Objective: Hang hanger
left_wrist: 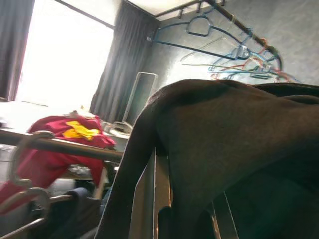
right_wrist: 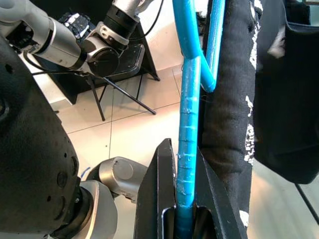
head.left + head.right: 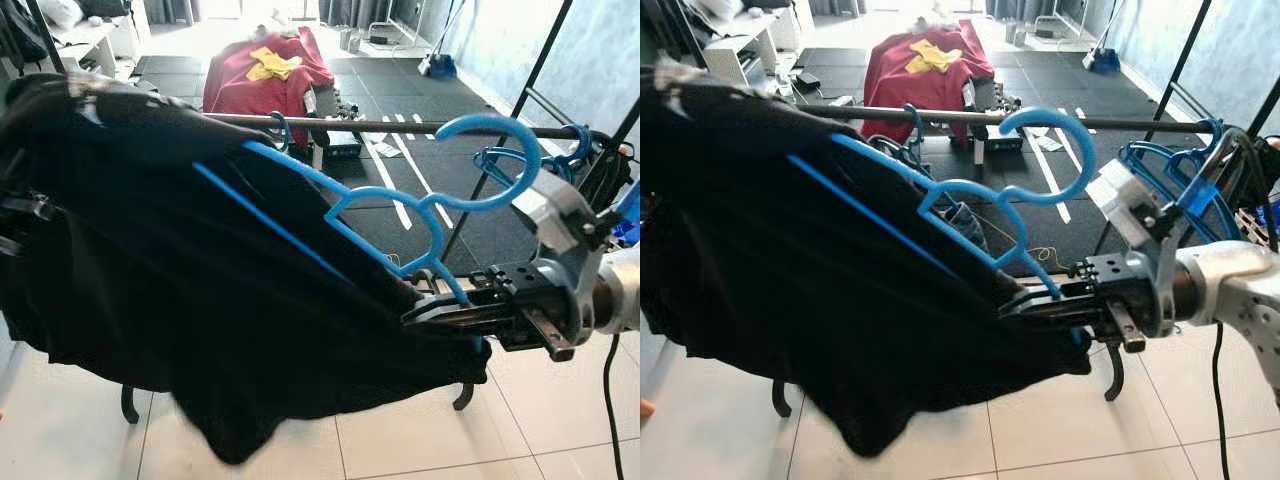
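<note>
Hangers crowd rail; red cloth behind.

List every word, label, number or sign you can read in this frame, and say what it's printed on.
None can be read.
The black garment on the blue hanger carries white speckled print in the right wrist view: too broken to read.
A white tag on the right gripper, which grips the hanger: blank or too blurred to tell.
White stripes on the dark floor mat: plain lines, not writing.
</note>
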Controlling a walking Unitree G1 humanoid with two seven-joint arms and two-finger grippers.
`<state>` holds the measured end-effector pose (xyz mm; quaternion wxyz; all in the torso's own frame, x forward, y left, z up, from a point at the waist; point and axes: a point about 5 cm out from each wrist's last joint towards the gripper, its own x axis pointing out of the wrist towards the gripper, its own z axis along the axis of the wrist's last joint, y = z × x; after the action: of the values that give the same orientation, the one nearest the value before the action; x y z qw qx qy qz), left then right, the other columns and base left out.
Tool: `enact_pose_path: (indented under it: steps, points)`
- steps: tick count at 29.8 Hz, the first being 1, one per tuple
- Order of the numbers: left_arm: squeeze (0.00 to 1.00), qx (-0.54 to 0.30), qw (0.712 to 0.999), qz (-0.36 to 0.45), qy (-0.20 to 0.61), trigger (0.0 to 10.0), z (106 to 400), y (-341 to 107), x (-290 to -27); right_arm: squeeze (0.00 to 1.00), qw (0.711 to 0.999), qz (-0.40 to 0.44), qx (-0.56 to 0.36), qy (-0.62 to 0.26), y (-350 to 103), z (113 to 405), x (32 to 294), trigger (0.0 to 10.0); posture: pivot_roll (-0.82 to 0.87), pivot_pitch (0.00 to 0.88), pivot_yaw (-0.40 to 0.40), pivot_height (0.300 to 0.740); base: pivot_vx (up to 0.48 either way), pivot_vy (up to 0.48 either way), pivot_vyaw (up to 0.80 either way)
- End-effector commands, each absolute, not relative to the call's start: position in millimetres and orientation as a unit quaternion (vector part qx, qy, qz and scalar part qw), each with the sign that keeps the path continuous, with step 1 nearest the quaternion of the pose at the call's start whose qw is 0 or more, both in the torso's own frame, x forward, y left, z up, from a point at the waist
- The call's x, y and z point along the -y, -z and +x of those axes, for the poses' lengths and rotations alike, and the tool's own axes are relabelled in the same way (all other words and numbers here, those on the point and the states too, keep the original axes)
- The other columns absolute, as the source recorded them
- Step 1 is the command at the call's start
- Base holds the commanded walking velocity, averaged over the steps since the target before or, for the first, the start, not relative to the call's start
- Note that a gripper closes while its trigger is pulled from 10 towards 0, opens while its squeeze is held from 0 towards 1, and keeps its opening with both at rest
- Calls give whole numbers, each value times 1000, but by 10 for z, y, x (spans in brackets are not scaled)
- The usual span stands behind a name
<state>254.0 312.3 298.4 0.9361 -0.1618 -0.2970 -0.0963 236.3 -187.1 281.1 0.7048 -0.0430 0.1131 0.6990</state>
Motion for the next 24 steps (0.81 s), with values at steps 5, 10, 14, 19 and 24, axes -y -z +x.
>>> enact_pose_path:
  steps: [5,10,14,19,24]
  points:
    - [0,349,919,-154,-100,0,2308,-3076,-3687,0,704,-48,-141,-694,-2730,2344,1900,0,-97,56,-41,736,0,0,0]
    - [0,348,915,-146,-143,0,2292,-3070,-3794,0,699,-53,-135,-700,-2756,2331,1887,0,-101,58,-41,736,0,0,0]
    - [0,342,907,-138,-202,0,2254,-3035,-3942,0,695,-58,-131,-704,-2777,2312,1882,0,-109,61,-34,736,0,0,0]
    - [0,337,895,-131,-261,0,2192,-3006,-4094,0,693,-63,-136,-705,-2776,2277,1892,0,-111,59,-32,736,0,0,0]
    - [0,335,872,-136,-331,0,2075,-2994,-4281,0,685,-73,-146,-710,-2759,2238,1877,0,-111,63,-33,736,0,0,0]
